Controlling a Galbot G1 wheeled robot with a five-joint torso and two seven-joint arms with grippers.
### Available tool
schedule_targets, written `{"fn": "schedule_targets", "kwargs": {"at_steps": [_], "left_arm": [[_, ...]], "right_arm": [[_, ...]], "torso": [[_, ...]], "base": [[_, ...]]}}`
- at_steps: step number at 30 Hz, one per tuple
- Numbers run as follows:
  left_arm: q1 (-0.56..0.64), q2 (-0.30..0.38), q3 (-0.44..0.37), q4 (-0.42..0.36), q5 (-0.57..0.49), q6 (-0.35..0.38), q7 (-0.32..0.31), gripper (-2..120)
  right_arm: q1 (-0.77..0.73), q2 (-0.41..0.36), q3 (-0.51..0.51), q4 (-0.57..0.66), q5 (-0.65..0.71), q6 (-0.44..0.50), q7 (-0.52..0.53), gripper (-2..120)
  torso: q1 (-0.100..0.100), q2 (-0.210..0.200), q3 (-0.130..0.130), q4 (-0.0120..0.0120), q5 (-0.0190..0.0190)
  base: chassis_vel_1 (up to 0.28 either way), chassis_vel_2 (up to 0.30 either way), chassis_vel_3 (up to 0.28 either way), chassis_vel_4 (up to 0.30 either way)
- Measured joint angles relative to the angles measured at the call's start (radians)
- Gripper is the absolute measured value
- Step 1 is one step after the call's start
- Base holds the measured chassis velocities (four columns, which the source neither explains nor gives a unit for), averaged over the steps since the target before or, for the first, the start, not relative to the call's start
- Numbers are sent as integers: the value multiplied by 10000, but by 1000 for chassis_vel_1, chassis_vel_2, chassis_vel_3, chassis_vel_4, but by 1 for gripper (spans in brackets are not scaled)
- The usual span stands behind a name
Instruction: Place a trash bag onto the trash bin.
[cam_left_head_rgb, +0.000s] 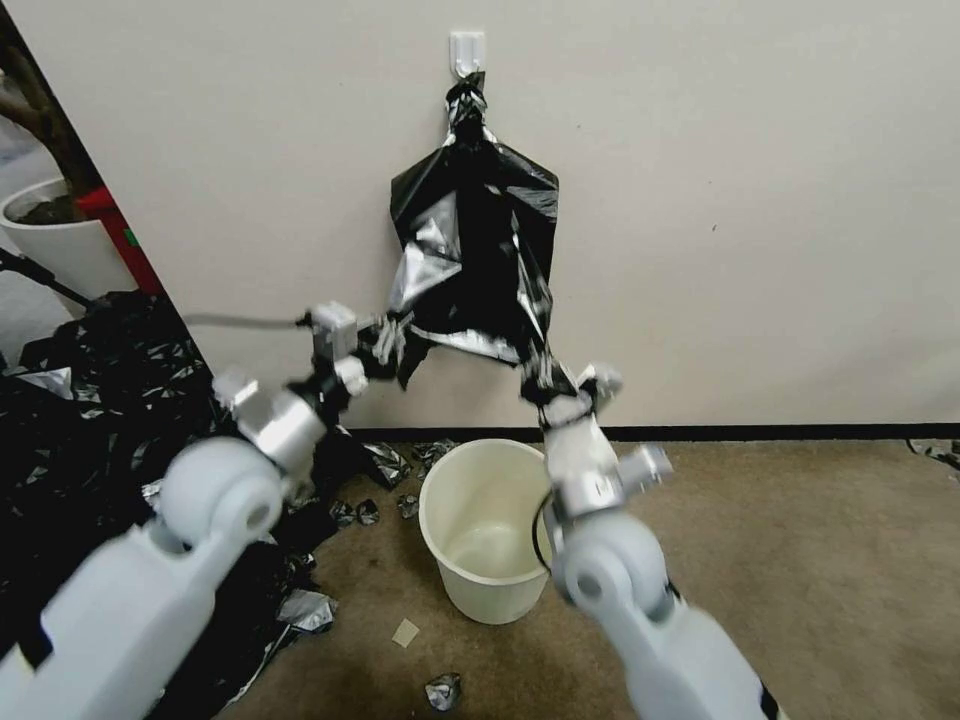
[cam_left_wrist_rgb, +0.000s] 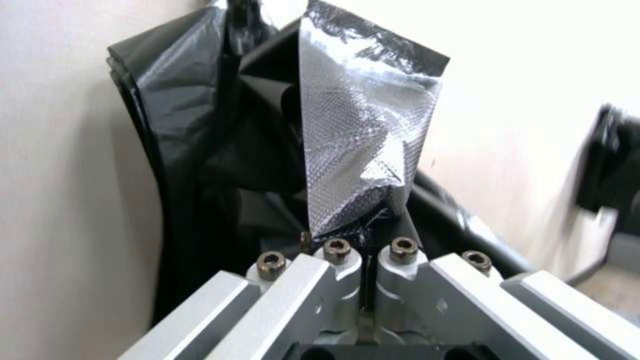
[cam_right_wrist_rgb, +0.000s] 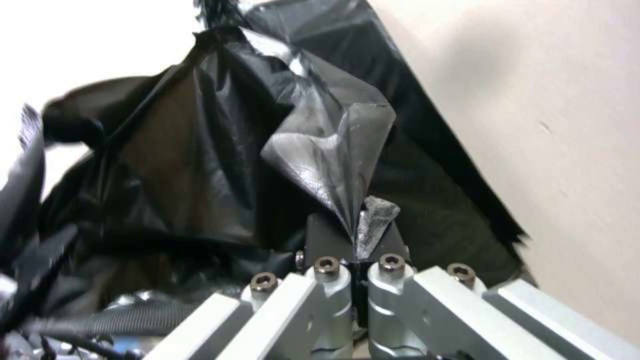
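Behind the trash bag (cam_left_head_rgb: 470, 250), a black bundle hangs flat against the wall (cam_left_head_rgb: 760, 200), its knotted top caught on a small white hook (cam_left_head_rgb: 467, 50), so its long way runs straight up and down. The left gripper (cam_left_head_rgb: 385, 345) has its fingers squeezed tight on the bag's lower left corner, and in the left wrist view you can see a shiny silver fold of bag (cam_left_wrist_rgb: 360, 135) pinched between the closed fingers. The right gripper (cam_left_head_rgb: 545, 385) is clamped on the lower right corner, and the right wrist view shows a crinkled bit of black plastic (cam_right_wrist_rgb: 333, 150) sticking up from its shut fingers. The two grippers are spread apart, so the bottom edge of the bag is stretched wide between them. The trash bin (cam_left_head_rgb: 490, 530) stands on the brown carpet (cam_left_head_rgb: 800, 560), open side up and with nothing inside. It sits below the bag and nearer to the robot, almost right under the gap between the two grippers. The right gripper is the closer one to the bin, just above its far rim. I think the bag has to go down and toward the robot to reach the bin. A big heap of black plastic (cam_left_head_rgb: 90, 400) lies on the floor to the left
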Motion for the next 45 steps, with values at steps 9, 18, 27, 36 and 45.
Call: {"fn": "schedule_targets", "kwargs": {"at_steps": [9, 18, 27, 36, 45], "left_arm": [[864, -619, -110, -550, 121, 37, -58, 0], [1629, -1162, -4, -1900, 378, 1749, -1243, 0], [2111, -1676, 427, -1602, 573, 1920, -1312, 0], [2662, -2530, 872, 322, 1733, 1239, -1272, 0], [4289, -3127, 1475, 1072, 3169, -164, -1715, 0]], "right_arm": [[-1161, -220, -93, 971, -213, -224, 433, 0], [-1578, -1027, 10, 2647, 359, -1885, 2337, 0], [-1570, -1255, 120, 2540, 378, -1980, 2449, 0], [-1415, -1277, -157, 765, 202, -1648, 2827, 0], [-1703, -1383, -861, -107, 33, -1253, 3990, 0]], "torso": [[0, 0, 1, 1, 0], [0, 0, 1, 0, -1], [0, 0, 1, 0, 0], [1, -1, 2, 1, -1], [1, -1, 2, 1, -1]], "base": [[0, 0, 0, 0], [0, 0, 0, 0], [0, 0, 0, 0], [0, 0, 0, 0], [0, 0, 0, 0]]}}
